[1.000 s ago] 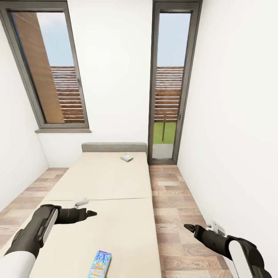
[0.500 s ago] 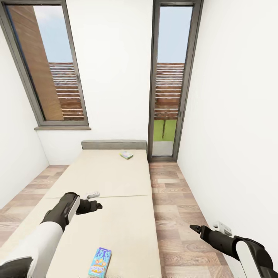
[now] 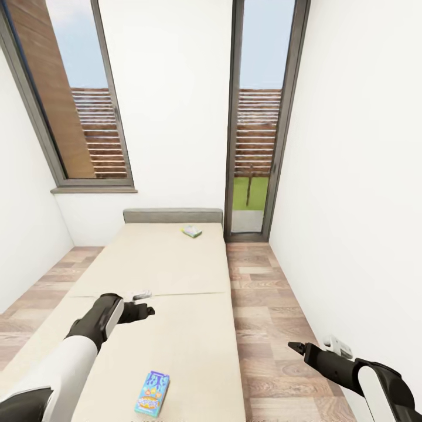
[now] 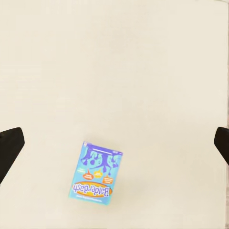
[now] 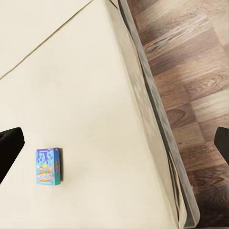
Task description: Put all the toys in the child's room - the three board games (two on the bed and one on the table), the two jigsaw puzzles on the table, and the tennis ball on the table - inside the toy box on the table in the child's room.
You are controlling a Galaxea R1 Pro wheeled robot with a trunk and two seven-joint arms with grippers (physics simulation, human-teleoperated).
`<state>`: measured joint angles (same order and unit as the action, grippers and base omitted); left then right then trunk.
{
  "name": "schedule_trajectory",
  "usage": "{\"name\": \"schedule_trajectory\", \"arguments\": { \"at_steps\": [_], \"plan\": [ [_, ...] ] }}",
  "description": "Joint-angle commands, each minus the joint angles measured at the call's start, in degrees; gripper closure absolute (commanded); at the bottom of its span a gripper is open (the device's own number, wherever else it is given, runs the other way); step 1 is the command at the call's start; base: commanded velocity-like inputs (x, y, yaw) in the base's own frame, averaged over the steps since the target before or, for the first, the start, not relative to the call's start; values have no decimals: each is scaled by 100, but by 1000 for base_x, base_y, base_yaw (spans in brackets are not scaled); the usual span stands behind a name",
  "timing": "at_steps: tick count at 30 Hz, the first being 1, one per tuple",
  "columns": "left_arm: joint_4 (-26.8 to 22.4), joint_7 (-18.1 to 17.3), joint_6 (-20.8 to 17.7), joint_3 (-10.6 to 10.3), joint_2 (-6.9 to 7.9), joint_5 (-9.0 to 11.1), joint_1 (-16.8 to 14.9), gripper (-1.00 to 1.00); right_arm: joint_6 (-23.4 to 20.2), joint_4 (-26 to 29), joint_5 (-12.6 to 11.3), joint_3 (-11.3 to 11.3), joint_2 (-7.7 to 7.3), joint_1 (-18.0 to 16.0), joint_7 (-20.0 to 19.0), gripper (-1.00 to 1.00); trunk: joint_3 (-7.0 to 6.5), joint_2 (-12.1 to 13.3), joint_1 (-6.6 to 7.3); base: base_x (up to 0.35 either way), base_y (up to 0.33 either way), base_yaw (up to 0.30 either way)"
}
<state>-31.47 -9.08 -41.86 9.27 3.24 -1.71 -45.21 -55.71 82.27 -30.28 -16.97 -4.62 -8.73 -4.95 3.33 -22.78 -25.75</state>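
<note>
While the left pincer (image 3: 147, 309), its state not discernible, has barely shifted, the blue board game (image 3: 152, 393) is seen below it on the bed (image 3: 193, 328); the right pincer (image 3: 295, 348), likewise undiscernible, hangs over floor (image 3: 264, 305).

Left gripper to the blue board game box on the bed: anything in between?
Nothing: in the head view, only bare beige mattress separates the left gripper from the blue board game box.

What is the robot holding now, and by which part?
Nothing is held. The left gripper hangs open over the bed; the blue board game lies flat below it, untouched. The right gripper is also open and empty.
</note>
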Motion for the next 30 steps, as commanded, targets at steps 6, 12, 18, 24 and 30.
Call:
{"name": "schedule_trajectory", "arguments": {
  "at_steps": [6, 12, 18, 24, 30],
  "plan": [
    [372, -20, 427, 30, -11, -25, -6, -100, -28, 0, 79, -8, -1, -6, -50, -100, 69, -14, -4, 0, 0, 0],
    [605, -16, 750, 25, -41, -30, -6, -100, -28, -7, 112, -14, -2, -7, -47, -100, 125, -14, -4, 0, 0, 0],
    [648, -15, 908, 23, -50, -31, -6, -100, -22, -34, 130, -16, -3, -12, -34, -100, 181, -14, -4, 0, 0, 0],
    [658, -15, 1032, 15, -54, -31, -6, -100, -19, -49, 141, -17, -4, -14, -19, -100, 236, -14, -4, 0, 0, 0],
    [720, -15, 1202, 14, -59, -31, -6, -100, -17, -52, 140, -17, -4, -19, -14, -100, 292, -14, -4, 0, 0, 0]
  ]
}}
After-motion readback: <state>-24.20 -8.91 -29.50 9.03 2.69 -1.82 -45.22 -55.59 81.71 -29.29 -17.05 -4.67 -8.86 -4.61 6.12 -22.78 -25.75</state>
